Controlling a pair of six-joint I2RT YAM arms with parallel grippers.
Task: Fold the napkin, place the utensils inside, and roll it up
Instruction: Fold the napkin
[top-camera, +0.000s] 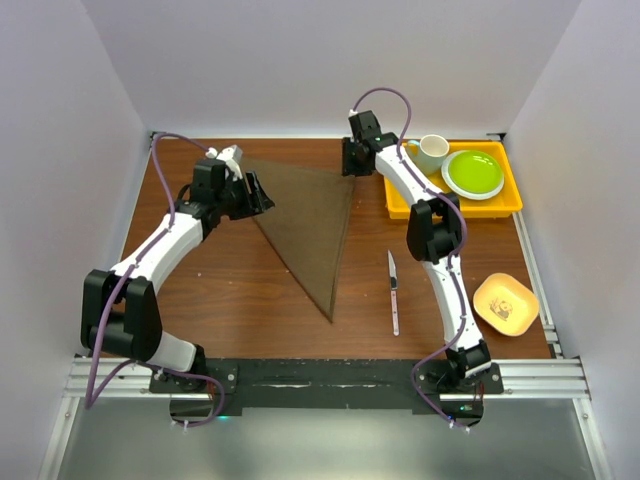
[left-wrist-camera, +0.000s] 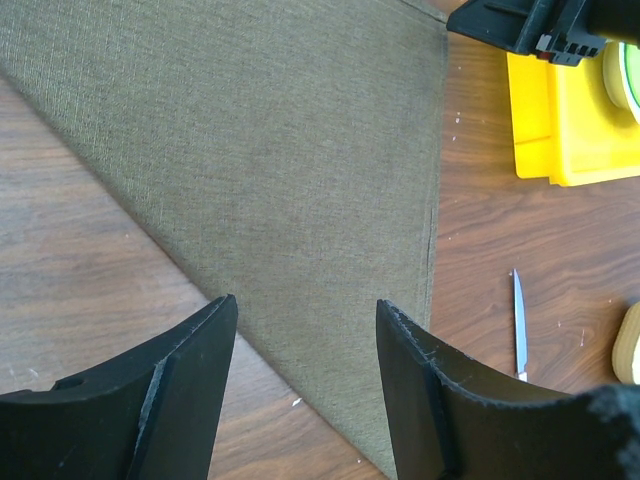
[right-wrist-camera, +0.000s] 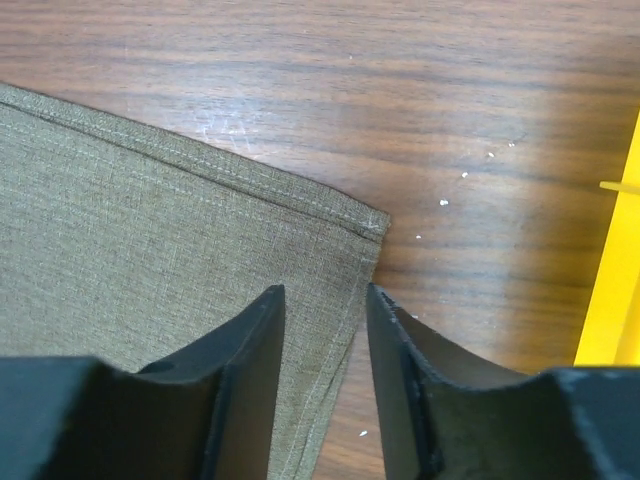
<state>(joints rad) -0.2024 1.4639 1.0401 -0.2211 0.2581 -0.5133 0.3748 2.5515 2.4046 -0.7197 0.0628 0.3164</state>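
Hovering at the far corners of the folded napkin (top-camera: 305, 215), nothing gripped.
Left end effector (left-wrist-camera: 305, 305) gapes wide at the far-left corner, right end effector (right-wrist-camera: 323, 290) narrowly parted over the far-right; knife (top-camera: 394, 295) lies right of the cloth, handy for tucking in.

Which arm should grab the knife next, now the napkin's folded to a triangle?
Right. The knife lies on the table just right of the napkin, beside the right arm, whose fingers stand open at the napkin's far right corner. The left arm would probably have to reach across the whole napkin.
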